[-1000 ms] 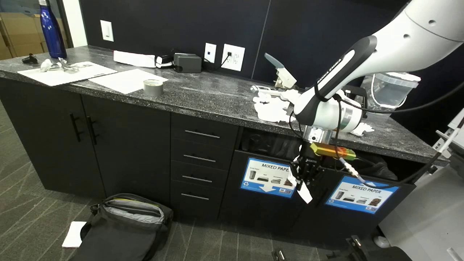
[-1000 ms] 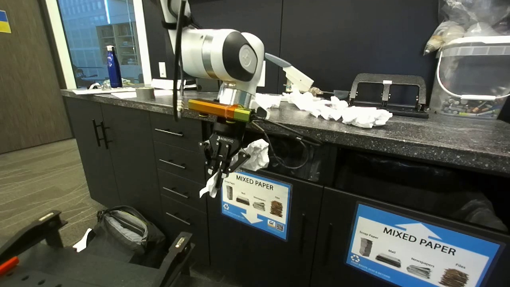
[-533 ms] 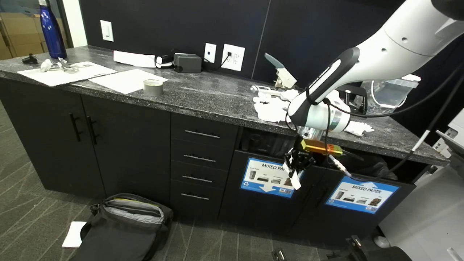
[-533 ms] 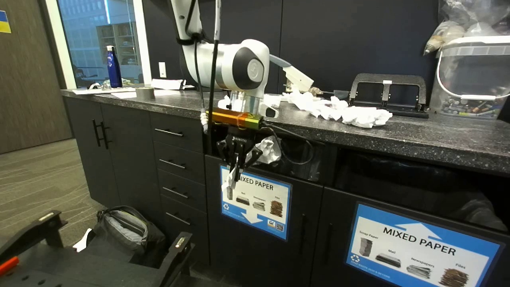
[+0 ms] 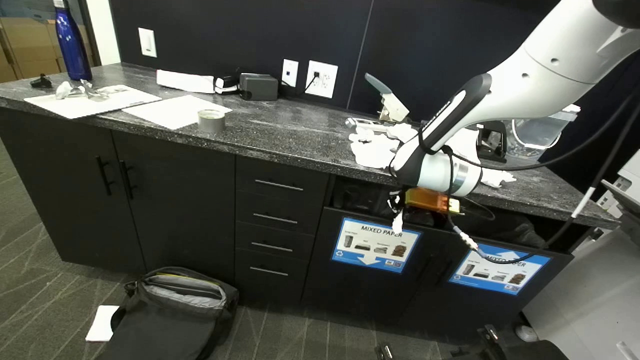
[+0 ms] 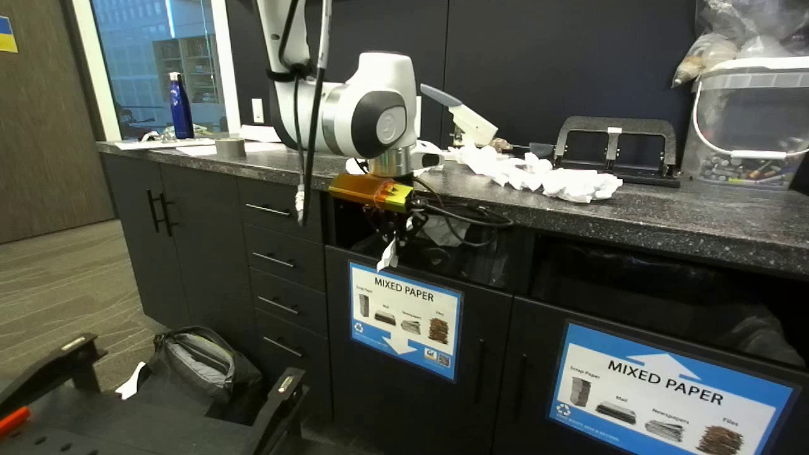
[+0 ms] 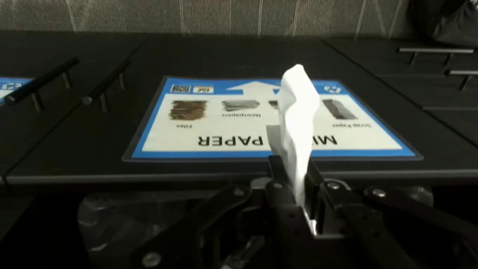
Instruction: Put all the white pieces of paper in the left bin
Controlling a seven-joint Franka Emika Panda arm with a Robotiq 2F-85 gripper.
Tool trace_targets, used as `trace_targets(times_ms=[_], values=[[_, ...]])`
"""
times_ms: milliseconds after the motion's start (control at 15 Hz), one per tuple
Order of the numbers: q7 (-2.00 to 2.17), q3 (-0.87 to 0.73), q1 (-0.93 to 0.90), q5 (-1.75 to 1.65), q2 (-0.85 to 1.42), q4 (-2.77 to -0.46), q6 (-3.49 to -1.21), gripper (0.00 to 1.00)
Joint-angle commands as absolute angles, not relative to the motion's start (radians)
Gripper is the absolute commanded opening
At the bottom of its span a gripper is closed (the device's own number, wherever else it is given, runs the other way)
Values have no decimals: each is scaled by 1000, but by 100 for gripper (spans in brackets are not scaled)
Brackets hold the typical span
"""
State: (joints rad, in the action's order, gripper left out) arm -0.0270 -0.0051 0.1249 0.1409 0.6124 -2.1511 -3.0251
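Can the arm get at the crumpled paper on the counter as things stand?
Probably not: the end effector is clamped on another paper scrap, below the counter edge; the crumpled paper lies on top.

The paper strip (image 7: 297,112) looks thin and creased, the paper scraps (image 6: 572,183) matt and crumpled, the countertop (image 6: 682,212) speckled and stone-like, the cabinet doors (image 5: 70,195) smooth and matt, the water bottle (image 5: 73,47) glossy, the bucket (image 6: 749,123) clear plastic
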Motion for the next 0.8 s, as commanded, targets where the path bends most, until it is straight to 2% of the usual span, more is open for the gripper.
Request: trace_targets(times_ms=[0, 400, 733], values=[[53, -9, 104, 162, 634, -2211, -3277, 10], [168, -23, 47, 213, 770, -2201, -3560, 11], [212, -15, 42, 247, 848, -2104, -3686, 10]])
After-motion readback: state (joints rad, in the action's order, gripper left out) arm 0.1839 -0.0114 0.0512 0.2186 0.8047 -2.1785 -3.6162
